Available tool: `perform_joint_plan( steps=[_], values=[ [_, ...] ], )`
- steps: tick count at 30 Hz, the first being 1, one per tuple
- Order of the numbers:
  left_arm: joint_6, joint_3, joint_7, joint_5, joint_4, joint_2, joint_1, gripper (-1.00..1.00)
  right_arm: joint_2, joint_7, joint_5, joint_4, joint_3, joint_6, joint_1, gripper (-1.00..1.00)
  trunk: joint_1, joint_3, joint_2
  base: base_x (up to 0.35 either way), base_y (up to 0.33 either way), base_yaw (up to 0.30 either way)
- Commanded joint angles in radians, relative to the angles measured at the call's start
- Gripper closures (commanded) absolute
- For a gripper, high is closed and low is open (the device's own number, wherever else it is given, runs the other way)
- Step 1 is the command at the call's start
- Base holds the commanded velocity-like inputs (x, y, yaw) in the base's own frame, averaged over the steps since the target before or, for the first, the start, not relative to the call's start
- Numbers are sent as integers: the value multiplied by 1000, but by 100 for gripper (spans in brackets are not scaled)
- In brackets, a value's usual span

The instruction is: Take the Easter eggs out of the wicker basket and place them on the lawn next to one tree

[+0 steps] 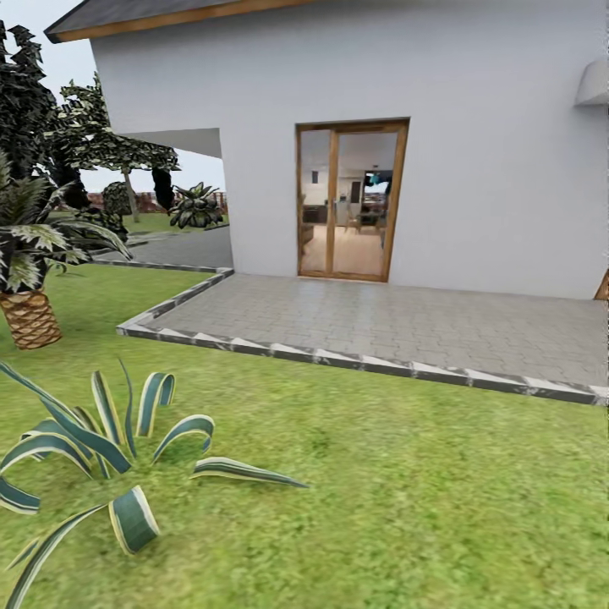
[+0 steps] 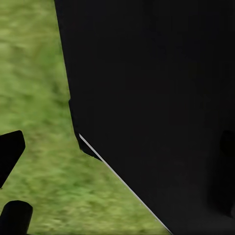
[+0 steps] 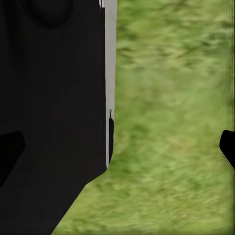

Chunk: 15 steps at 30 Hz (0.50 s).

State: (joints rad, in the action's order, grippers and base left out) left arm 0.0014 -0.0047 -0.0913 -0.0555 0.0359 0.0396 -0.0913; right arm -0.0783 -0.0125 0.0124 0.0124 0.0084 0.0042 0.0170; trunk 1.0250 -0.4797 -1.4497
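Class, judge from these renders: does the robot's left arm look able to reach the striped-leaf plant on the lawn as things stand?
Probably not yet. The striped-leaf plant stands ahead on the lawn, while the left wrist view shows grass beside a dark body, no leaves near.

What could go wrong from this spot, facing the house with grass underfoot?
1. Driving ahead could catch the base on the raised patio curb.
2. The striped agave sits low at the robot's left and could be clipped in a turn.
3. The head camera faces the glass door, so a turn is probably needed to find the basket.
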Motion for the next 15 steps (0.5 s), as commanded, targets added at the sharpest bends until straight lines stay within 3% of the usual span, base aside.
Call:
perform_joint_plan(
  steps=[1,15],
  values=[
    [0,0,-2,-6,2,0,-1,-100,0,-1,1,0,1,0,0,-100,0,-1,0,0,-300,0],
    [0,0,-2,-6,2,0,-1,-100,0,-1,1,0,1,0,0,-100,0,-1,0,0,-300,0]
  ],
)
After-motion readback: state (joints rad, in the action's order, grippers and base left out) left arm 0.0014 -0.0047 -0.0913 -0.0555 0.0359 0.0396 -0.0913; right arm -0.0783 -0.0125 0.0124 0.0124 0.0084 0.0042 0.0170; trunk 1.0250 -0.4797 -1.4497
